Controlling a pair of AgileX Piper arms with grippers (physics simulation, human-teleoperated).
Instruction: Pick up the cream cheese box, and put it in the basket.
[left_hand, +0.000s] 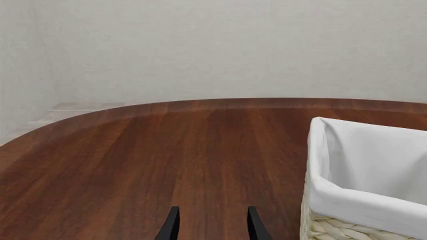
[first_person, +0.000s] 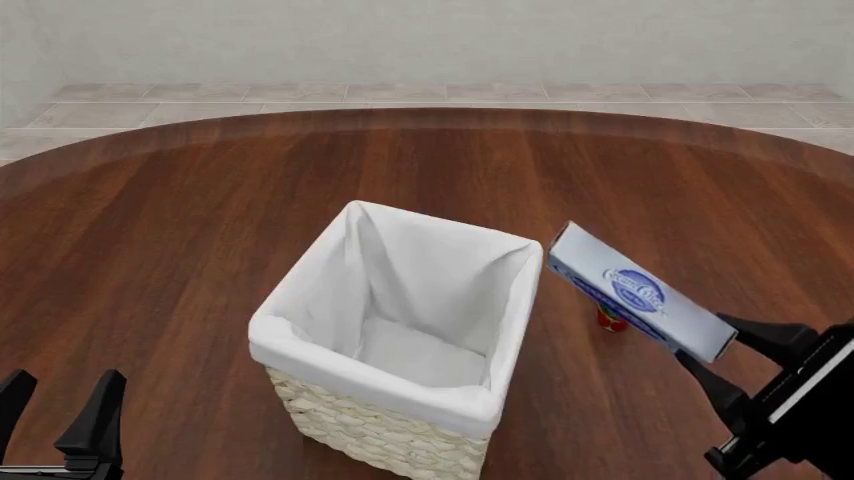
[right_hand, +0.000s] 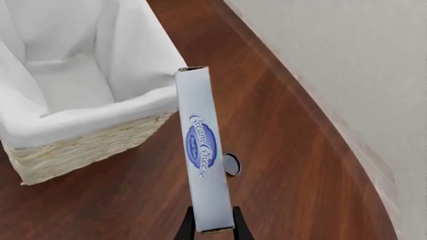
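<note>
My right gripper (first_person: 722, 351) is shut on one end of the cream cheese box (first_person: 638, 291), a flat pale blue-white carton with a dark blue oval logo. It holds the box tilted in the air just right of the basket (first_person: 395, 335), near rim height. The right wrist view shows the box (right_hand: 202, 152) running lengthwise up from between the fingers, with the basket (right_hand: 80, 117) beside it. The basket is wicker with a white cloth liner and nothing shows inside it. My left gripper (first_person: 56, 397) is open and empty at the table's front left, with the basket's corner (left_hand: 360, 200) close by.
A small red can (first_person: 611, 318) stands on the table under the held box, close to the basket's right side; its top shows in the right wrist view (right_hand: 232, 163). The round dark wooden table (first_person: 200, 230) ends at a curved far edge before a tiled floor and wall.
</note>
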